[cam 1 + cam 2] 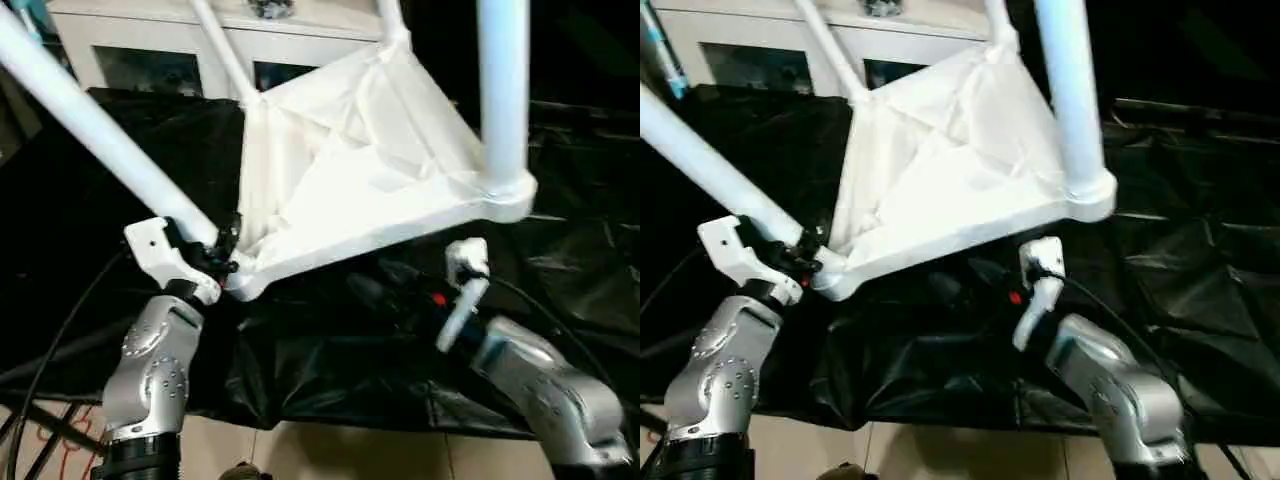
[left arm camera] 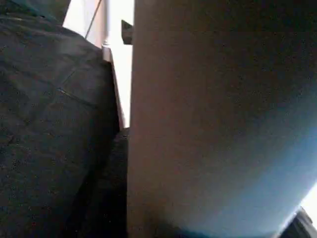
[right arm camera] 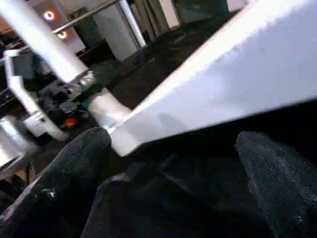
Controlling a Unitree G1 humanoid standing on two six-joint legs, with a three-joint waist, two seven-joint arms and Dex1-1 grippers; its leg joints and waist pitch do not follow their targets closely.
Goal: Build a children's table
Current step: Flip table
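Children's table [image 1: 350, 170]: white plastic, lying upside down and tilted over a black plastic sheet [image 1: 560, 260], its ribbed underside facing the head camera, its near rim sloping up toward the robot's right

Legs: four white tubes standing in the corner sockets; the near-left leg [image 1: 90, 125] is slanting up and away to the left, the near-right leg [image 1: 503, 90] is rising almost upright from its round socket [image 1: 505, 195], and the two far legs are running up out of the top of the view

Left gripper [image 1: 215, 250]: sitting at the near-left corner of the table, its black fingers closing around the base of the near-left leg just where the tube meets the socket; the right wrist view is showing that grip from the side, and the left wrist view is showing the tube pressed close against the camera

Right gripper [image 3: 171, 163]: lying just below the table's near rim, toward the right corner, palm turned up; its two black fingers [image 3: 74, 168] are standing wide apart with the white rim above them and nothing between them; contact with the rim cannot be told

White cabinet [image 1: 150, 45]: glass doors, standing behind the black sheet, beyond the table

Floor [image 1: 350, 455]: pale tiles, showing below the sheet's near edge
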